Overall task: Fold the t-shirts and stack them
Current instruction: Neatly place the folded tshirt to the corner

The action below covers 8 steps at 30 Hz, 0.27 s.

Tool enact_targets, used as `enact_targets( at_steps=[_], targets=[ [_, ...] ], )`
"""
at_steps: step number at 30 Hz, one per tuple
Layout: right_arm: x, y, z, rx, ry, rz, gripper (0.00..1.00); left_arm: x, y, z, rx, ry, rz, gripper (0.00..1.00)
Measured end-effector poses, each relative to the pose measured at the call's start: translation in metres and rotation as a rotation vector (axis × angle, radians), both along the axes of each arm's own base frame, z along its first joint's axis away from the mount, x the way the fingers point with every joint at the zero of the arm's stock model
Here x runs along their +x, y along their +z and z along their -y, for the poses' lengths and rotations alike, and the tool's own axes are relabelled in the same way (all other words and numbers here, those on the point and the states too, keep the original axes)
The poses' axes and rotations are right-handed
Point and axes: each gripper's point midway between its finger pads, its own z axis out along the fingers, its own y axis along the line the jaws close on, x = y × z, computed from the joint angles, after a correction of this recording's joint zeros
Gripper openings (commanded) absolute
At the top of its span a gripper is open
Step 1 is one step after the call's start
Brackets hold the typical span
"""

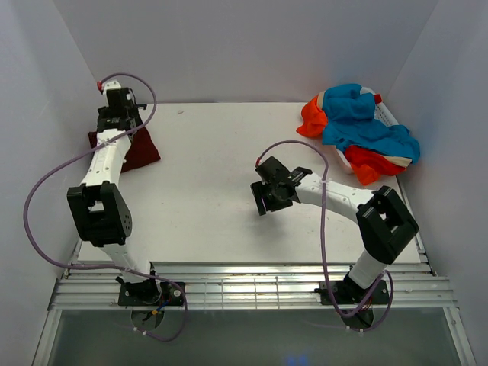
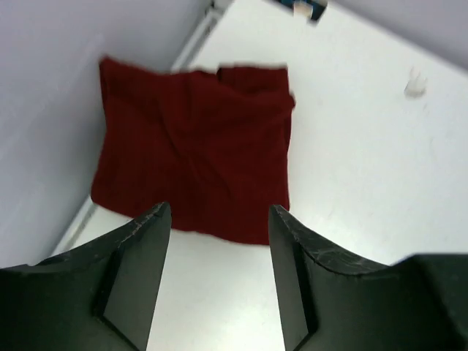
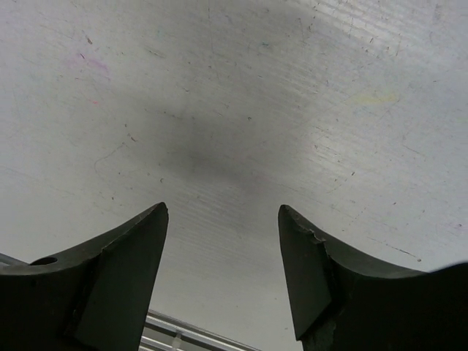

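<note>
Right gripper (image 3: 221,213) gapes over scuffed white table (image 3: 307,102).

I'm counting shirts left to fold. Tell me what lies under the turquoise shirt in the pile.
Orange-red cloth pokes out from under the turquoise shirt at its left and near edges; anything deeper is covered.

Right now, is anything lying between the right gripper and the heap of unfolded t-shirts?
Nothing visible. The right gripper hangs open over bare table, and the surface from it to the orange and blue t-shirts heaped in the far right corner carries no object.
</note>
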Motion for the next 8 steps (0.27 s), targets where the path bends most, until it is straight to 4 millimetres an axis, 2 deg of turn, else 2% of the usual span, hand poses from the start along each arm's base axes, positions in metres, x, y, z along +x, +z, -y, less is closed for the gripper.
enact_targets(
  at_steps=[4, 6, 8],
  targets=[
    [0.006, 0.022, -0.001, 0.016, -0.004, 0.059, 0.63, -0.040, -0.059, 0.024, -0.051, -0.041, -0.132, 0.68],
    [0.012, 0.040, -0.003, 0.035, -0.004, 0.105, 0.62, -0.057, -0.071, 0.037, -0.069, -0.067, -0.164, 0.68],
    [0.017, 0.059, -0.005, 0.053, -0.009, 0.149, 0.62, -0.068, -0.065, 0.048, -0.084, -0.093, -0.155, 0.68]
  ],
)
